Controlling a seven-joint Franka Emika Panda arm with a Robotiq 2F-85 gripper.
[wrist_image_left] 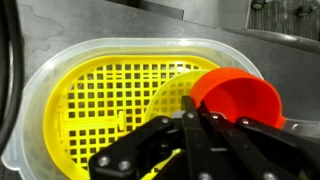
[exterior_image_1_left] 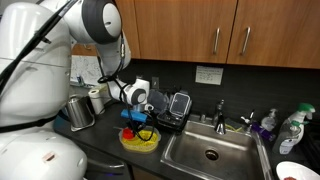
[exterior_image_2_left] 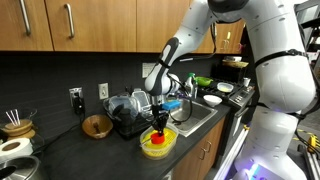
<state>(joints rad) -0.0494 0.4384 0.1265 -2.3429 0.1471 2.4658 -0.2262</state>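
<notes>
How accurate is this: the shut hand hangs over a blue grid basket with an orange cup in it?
No: the basket is yellow, not blue, as the wrist view shows. The shut hand does hang over it, with an orange cup in it.

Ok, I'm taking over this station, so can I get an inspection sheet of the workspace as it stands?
Surface: dark counter beside a steel sink.
Job's things: yellow basket in a clear tub, holding a red cup and a yellow disc.
Clutter: metal pot, dish rack, wooden bowl, bottles by the sink.
Grippers: gripper shut, over the basket, holding the red cup.
Cables: black cable at the wrist.
Surroundings: wooden cabinets.
</notes>
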